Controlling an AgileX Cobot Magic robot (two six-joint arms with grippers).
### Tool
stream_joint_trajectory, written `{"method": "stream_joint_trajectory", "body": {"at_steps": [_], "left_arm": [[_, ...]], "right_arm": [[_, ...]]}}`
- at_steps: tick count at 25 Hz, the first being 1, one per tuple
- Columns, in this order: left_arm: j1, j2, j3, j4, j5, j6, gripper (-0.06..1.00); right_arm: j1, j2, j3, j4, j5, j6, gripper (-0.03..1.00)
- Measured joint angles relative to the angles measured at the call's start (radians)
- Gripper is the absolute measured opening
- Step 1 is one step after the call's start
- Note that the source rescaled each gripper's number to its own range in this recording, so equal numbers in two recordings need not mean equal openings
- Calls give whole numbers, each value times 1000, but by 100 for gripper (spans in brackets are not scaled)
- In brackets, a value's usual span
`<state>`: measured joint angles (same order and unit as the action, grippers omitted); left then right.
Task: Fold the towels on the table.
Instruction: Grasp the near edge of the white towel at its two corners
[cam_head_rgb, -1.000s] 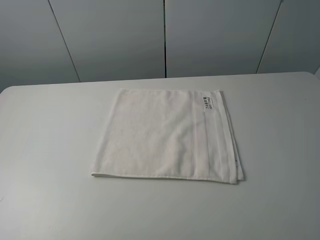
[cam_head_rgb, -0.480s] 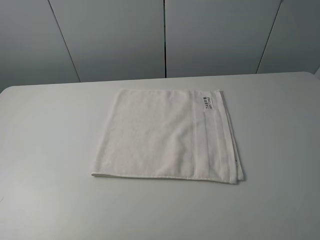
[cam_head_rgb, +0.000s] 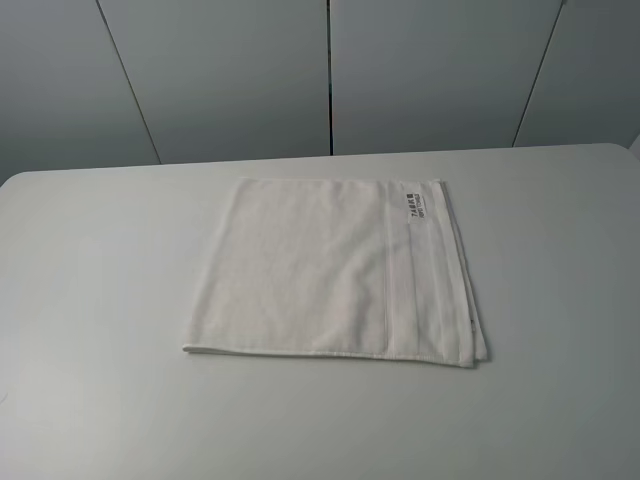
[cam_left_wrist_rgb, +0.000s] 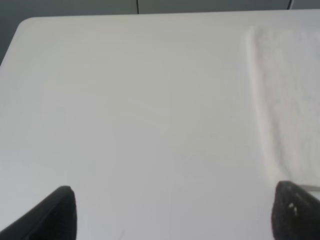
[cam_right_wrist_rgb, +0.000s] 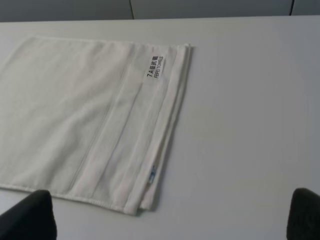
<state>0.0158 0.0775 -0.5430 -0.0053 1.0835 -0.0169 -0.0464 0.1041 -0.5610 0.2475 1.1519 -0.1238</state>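
The left jaws stood wide apart, their two dark fingertips framing bare worktop, with one tip showing close to a corner of the towel. The right jaws were likewise wide apart, dark fingertips spread on either side of the towel's right-hand near corner. Neither pair gripped anything.

The white terry-cloth towel lay flat and folded on the large plain white matte worktop, about midway between its left and right edges and nearer its far edge than its near edge. A woven border band ran along the towel's right side, where stacked layers showed. A small white label with dark print sat at the towel's far right corner. A grey panelled wall rose behind the worktop's far edge.
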Motion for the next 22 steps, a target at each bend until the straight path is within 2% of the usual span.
{"method": "stream_joint_trajectory", "body": {"at_steps": [11, 13, 16, 20, 22], "left_arm": [[0, 402, -235, -14, -6, 180, 100], [0, 503, -265, -52, -25, 223, 100], [0, 659, -310, -157, -53, 313, 100], [0, 871, -380, -289, -60, 455, 100], [0, 964, -409, -329, -69, 536, 98]], "right_arm": [[0, 364, -170, -19, -49, -75, 100], [0, 454, -214, -19, -49, -90, 100], [0, 595, -282, 13, -49, -142, 100], [0, 782, -363, 114, -51, -241, 100], [0, 863, -382, 171, -51, -325, 100]]}}
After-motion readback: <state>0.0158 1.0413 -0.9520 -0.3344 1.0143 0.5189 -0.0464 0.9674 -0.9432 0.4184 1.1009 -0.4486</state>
